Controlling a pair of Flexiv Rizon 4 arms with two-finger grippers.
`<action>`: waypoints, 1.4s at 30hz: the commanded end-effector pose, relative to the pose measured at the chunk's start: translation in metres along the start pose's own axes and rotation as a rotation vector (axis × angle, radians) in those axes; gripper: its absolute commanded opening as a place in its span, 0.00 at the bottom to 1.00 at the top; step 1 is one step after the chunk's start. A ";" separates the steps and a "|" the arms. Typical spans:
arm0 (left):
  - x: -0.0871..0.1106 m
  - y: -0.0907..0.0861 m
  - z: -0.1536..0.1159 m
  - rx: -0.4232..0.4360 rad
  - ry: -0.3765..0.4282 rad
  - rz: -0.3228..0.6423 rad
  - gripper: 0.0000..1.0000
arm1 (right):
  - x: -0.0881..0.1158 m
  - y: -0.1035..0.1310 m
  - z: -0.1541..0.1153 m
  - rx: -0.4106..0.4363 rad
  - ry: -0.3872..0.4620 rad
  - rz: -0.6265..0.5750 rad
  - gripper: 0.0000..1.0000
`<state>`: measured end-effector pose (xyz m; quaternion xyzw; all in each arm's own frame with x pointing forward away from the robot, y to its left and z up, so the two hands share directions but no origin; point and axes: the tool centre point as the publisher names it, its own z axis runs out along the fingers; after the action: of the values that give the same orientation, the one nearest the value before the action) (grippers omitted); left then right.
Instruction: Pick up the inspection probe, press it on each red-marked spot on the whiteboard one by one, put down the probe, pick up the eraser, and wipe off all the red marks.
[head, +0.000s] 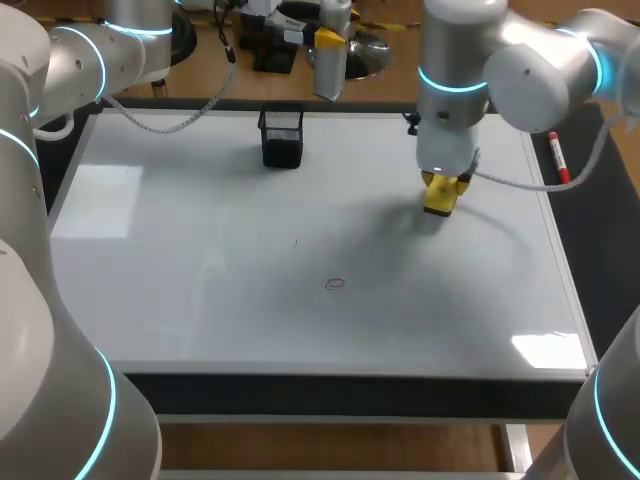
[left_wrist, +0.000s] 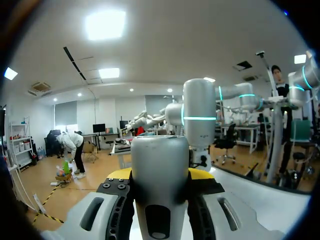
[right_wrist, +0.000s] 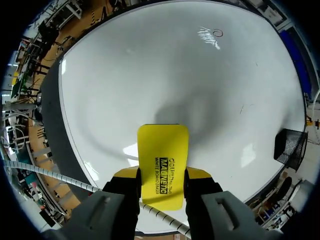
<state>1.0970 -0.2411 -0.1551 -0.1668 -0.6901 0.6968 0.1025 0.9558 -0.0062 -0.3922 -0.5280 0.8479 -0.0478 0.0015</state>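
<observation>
"Tally, please?"

"One whiteboard (head: 200, 260), one red ring (head: 335, 284) on it, one mesh cup (head: 282, 136), one marker (head: 556, 160) beside its right edge. Our right fingers (right_wrist: 199, 174) grip the one yellow eraser (right_wrist: 162, 145) over the board, well apart from the ring; our left fingers (left_wrist: 120, 174) clasp one grey probe (left_wrist: 160, 150)."

"Anything hidden?"

"Probe's tip is cut off; whether eraser meets board, we cannot tell."

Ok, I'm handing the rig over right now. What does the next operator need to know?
Left gripper: shut on the probe, raised and facing the room, not put down.
Right gripper: shut on the yellow eraser, over the right part of the whiteboard.
Done: eraser picked up.
Left to do: one red mark shows near the board's middle, apart from the eraser. Wipe it and set the probe down.
</observation>
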 end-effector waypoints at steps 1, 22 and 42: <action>-0.007 0.002 -0.003 0.006 0.026 -0.002 0.00 | 0.024 -0.002 -0.007 0.007 -0.011 0.019 0.00; -0.007 0.002 -0.003 0.006 0.026 -0.002 0.00 | 0.069 -0.003 -0.002 -0.009 -0.005 0.139 0.00; -0.007 0.002 -0.003 0.006 0.026 -0.002 0.00 | 0.069 -0.003 -0.001 -0.017 -0.021 0.162 0.00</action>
<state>1.0970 -0.2411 -0.1551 -0.1668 -0.6901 0.6968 0.1025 0.9284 -0.0683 -0.3889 -0.4568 0.8889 -0.0335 0.0093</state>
